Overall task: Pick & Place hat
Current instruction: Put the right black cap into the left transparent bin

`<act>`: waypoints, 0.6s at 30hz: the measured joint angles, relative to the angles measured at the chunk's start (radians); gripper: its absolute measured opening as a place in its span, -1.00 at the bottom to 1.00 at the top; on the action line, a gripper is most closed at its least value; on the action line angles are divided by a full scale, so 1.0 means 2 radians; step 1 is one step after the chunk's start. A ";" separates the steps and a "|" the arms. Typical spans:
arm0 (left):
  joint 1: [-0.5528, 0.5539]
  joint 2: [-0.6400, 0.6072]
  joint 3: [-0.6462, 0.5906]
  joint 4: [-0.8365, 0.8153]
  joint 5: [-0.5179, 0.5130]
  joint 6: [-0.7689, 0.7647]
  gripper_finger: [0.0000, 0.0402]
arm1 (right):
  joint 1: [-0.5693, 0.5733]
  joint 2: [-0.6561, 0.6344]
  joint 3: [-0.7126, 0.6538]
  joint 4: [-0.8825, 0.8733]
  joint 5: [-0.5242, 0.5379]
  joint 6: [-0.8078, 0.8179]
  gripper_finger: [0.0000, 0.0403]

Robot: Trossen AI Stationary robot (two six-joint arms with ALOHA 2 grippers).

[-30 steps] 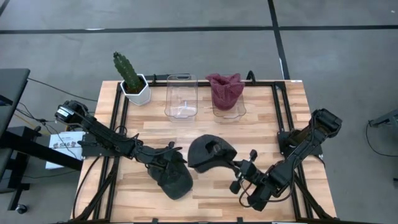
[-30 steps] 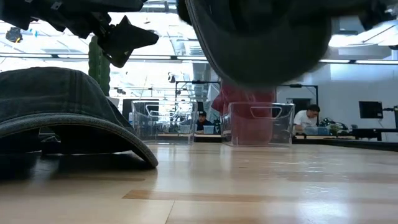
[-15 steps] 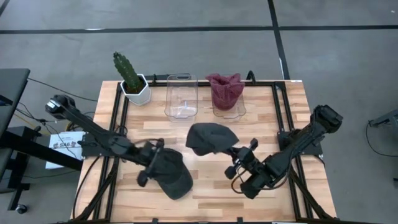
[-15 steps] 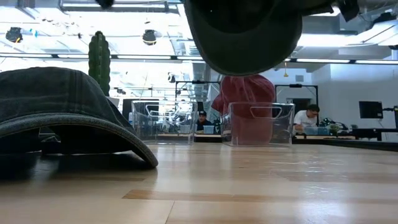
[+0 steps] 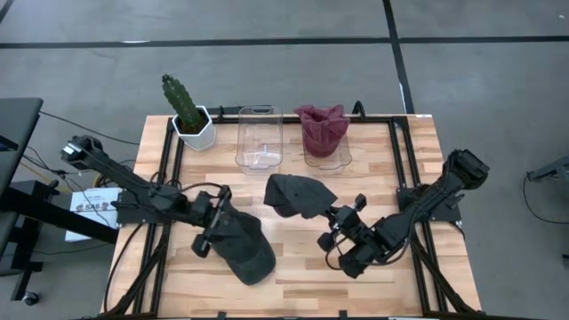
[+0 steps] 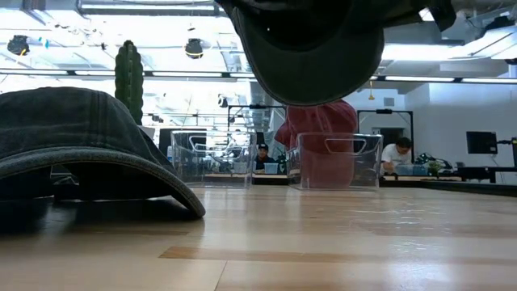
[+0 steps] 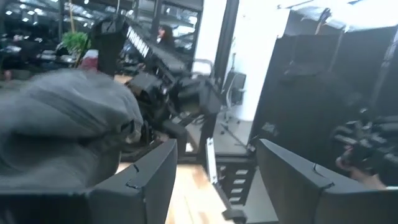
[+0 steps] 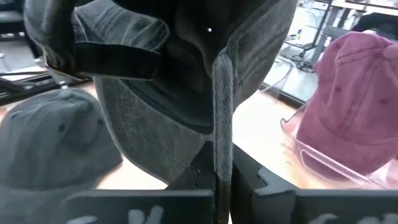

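The right gripper (image 5: 336,216) holds a dark grey cap (image 5: 298,194) clear of the bench (image 5: 293,267), its fingers (image 8: 222,163) pressed together on a fold of the fabric near the rim. In the low view the cap (image 6: 311,48) hangs brim-down with open air under it, in front of the two clear bins at the far side. One bin (image 5: 259,140) is empty; the other bin (image 5: 327,151) already holds a maroon cap (image 5: 322,127).

The held cap is light and limp. It sags and creases around the pinch (the right wrist view shows a seam and a strap drooping past the fingers), so it will swing and fold as it is carried. The brim is the only stiff part and probably the surest place to take hold; a pinch on crown cloth alone can let the fabric slide out. The washed denim-like weave looks grippy rather than slick, and nothing about it is fragile.

A second dark cap (image 5: 242,249) lies dome-up on the bench near the front edge. The left gripper (image 5: 212,220) is raised well above its crown with fingers (image 7: 142,186) spread and nothing between them. For that cap, the brim edge resting on the wood looks like the natural hold.

A potted cactus (image 5: 186,108) stands at the far left corner, well apart from both caps.
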 joint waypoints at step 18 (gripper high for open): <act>0.023 0.183 0.101 0.047 -0.003 0.065 -0.06 | -0.050 0.000 0.000 0.034 -0.027 -0.052 -1.00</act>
